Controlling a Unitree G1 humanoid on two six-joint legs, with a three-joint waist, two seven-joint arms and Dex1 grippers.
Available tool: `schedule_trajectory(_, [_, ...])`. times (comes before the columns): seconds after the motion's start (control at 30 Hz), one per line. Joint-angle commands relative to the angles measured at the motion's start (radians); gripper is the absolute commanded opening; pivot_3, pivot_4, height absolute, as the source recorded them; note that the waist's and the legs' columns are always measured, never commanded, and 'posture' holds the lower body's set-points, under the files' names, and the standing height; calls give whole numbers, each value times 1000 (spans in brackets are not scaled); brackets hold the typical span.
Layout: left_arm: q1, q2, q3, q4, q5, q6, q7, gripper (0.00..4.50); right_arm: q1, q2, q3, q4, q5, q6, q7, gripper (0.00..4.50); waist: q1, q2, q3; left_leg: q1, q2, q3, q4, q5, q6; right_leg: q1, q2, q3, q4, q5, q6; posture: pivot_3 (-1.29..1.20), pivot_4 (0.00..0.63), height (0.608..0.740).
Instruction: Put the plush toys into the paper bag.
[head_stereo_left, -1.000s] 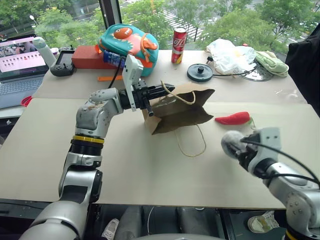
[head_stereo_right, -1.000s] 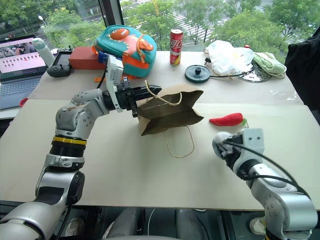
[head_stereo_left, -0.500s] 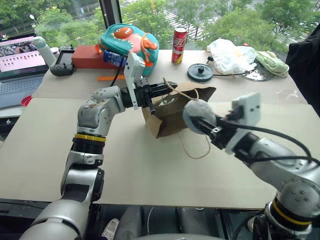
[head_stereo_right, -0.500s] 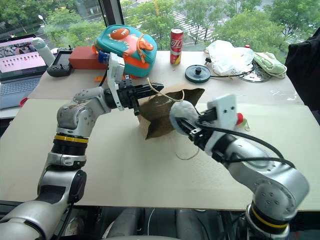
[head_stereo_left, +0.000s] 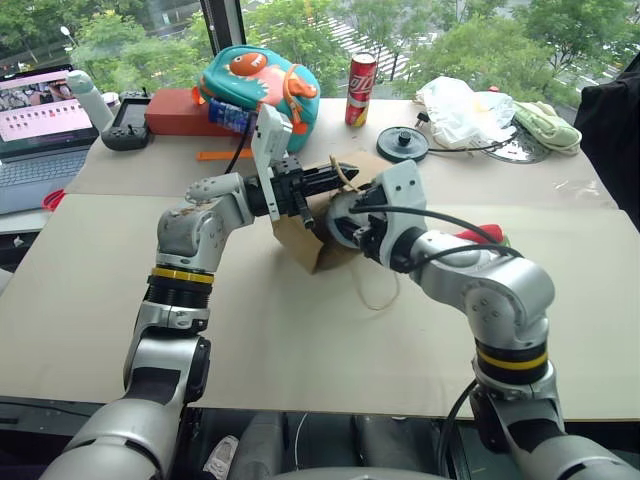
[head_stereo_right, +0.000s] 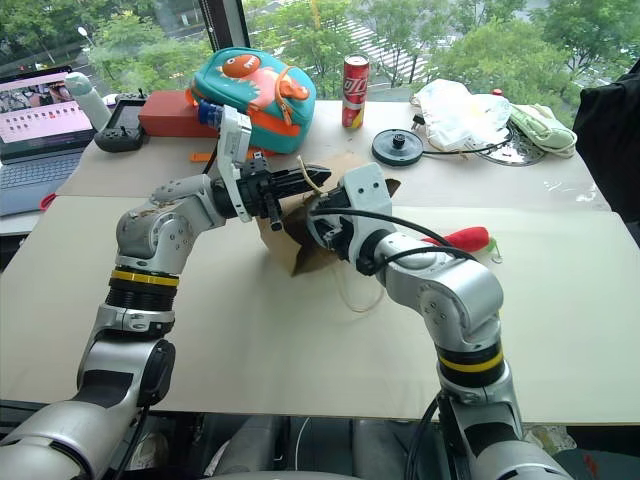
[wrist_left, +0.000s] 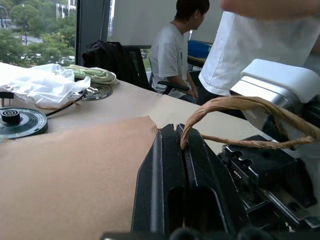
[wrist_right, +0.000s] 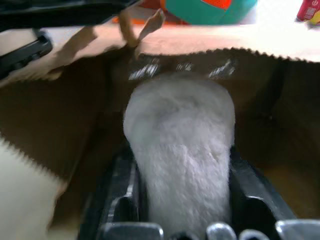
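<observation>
left gripper (head_stereo_left: 335, 176) is clamped on the paper bag (head_stereo_left: 300, 238) handle, holding its mouth open; right gripper (wrist_right: 180, 200), part open, carries the grey plush toy (wrist_right: 180, 130) inside.

Matt brown kraft paper bag (head_stereo_left: 300, 240), twisted cord handle (wrist_left: 240, 107); fluffy whitish plush toy (wrist_right: 180, 150).

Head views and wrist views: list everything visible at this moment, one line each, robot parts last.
Paper bag: one, brown, table centre.
Grey plush: one, whitish, at bag mouth.
Chili plush: one, red, right of bag.
Backpack: one, teal-orange, far side.
Can: one, red, beside backpack.
Plastic bag: one, white, far right.
Cloth: one, pale green, beside it.
Laptop: one, far left.
Left gripper: shut on bag's handle.
Right gripper: holding grey plush.
</observation>
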Motion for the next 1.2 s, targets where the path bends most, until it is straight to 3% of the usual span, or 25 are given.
schedule_trajectory(0.03, [-14,1,8,-38,-15,-4,-2,0,-22,20,-3,-10,-40,-43,13,3505,1,0,0,0,0,0,0,0,0,0,0,0,0,0,0,0,150,739])
schedule_trajectory(0.07, [-14,1,8,-38,-14,-5,-2,0,-25,32,-7,-6,-47,-46,12,3964,0,0,0,0,0,0,0,0,0,0,0,0,0,0,0,0,150,739])
schedule_trajectory(0.13, [-14,1,8,-37,-14,-7,-1,0,-35,54,-15,-1,-56,-50,12,4455,0,0,0,-1,0,0,0,0,0,0,0,0,0,0,0,0,150,739])
schedule_trajectory(0.47, [-11,2,7,-34,-10,-15,-3,0,-8,34,-90,-74,-48,6,60,4455,0,0,0,0,0,0,0,0,0,0,0,-1,0,0,0,0,150,739])
schedule_trajectory(0.8, [-8,19,12,-31,-11,-14,-8,0,227,-254,-331,-280,91,33,298,4455,-2,0,0,-3,-1,-1,0,0,0,0,-1,-1,-2,0,0,0,150,739])
schedule_trajectory(1.0, [-5,19,10,-35,-11,-15,-11,0,201,-415,-248,-3,-136,-115,282,4455,-3,0,0,2,0,1,0,0,0,2,0,0,-1,-1,2,0,150,739])
schedule_trajectory(1.2, [1,17,10,-42,-13,-14,-12,0,94,-430,-117,388,-311,-326,321,4455,-4,0,0,2,0,2,-1,0,0,1,0,1,-1,0,0,0,150,739])
